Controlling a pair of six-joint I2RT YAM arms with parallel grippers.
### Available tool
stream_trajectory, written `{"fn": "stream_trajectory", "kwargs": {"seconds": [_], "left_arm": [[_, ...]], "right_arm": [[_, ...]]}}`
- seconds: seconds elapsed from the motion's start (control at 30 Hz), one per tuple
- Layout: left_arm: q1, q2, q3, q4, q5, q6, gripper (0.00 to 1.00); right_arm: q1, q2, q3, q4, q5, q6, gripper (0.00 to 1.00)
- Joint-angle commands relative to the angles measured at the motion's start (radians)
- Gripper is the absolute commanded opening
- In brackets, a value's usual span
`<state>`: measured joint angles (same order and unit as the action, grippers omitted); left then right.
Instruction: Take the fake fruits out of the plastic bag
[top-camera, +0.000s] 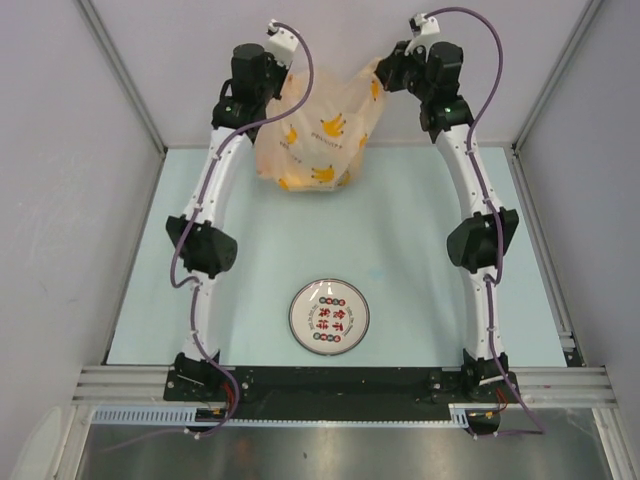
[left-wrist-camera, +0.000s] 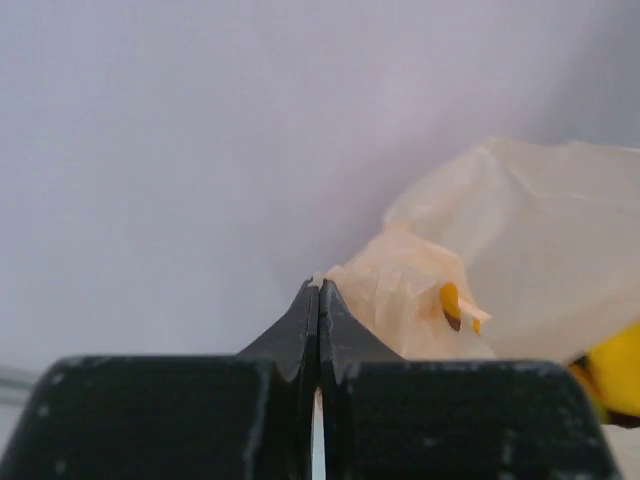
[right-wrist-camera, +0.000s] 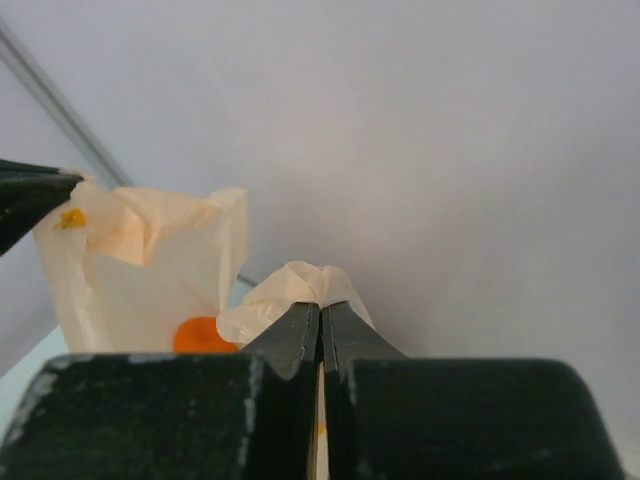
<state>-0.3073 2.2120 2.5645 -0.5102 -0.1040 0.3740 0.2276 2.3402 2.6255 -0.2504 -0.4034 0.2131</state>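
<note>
The pale-orange plastic bag (top-camera: 322, 128) with yellow banana prints hangs between both arms at the far end of the table, its bottom near the table. My left gripper (top-camera: 283, 72) is shut on the bag's left top edge; its fingers pinch the film in the left wrist view (left-wrist-camera: 318, 292), with the bag (left-wrist-camera: 520, 250) to the right. My right gripper (top-camera: 385, 72) is shut on the right top edge, bunched film (right-wrist-camera: 300, 290) above its tips (right-wrist-camera: 321, 308). An orange fruit (right-wrist-camera: 203, 336) shows through the bag. A yellow piece (left-wrist-camera: 615, 370) shows at the right edge. The other fruits are hidden inside.
A round white plate (top-camera: 329, 316) with printed marks lies on the pale table (top-camera: 410, 260) near the front centre. Grey walls enclose the table at left, right and back.
</note>
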Motion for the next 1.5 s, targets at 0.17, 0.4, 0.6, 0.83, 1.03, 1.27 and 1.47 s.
{"fn": "stream_trajectory", "kwargs": {"seconds": [0.17,0.4,0.6,0.83,1.03,1.27,1.47], "left_arm": [[-0.003,-0.100,-0.003,0.400,0.043,0.076,0.00],[-0.016,-0.529,-0.621,0.324,0.263,-0.193,0.00],[-0.073,-0.843,-1.330,0.308,0.366,-0.260,0.00],[-0.073,-1.083,-1.701,0.269,0.383,-0.362,0.41],[-0.073,-1.225,-1.652,0.179,0.412,-0.397,0.80],[-0.069,-1.218,-1.661,0.209,0.395,-0.394,0.93],[-0.069,-1.195,-1.737,0.283,0.383,-0.481,0.92]], "right_arm": [[-0.023,-0.129,0.041,0.269,0.178,-0.158,0.00],[-0.050,-0.645,-0.775,0.304,-0.009,-0.268,0.00],[0.015,-0.881,-1.305,0.076,-0.086,-0.366,0.00],[0.167,-1.045,-1.542,0.036,0.053,-0.307,0.82],[0.246,-1.228,-1.460,-0.067,0.103,-0.366,1.00],[0.386,-1.227,-1.397,-0.219,0.000,-0.460,0.73],[0.489,-1.041,-1.400,-0.227,-0.072,-0.523,0.40]]}}
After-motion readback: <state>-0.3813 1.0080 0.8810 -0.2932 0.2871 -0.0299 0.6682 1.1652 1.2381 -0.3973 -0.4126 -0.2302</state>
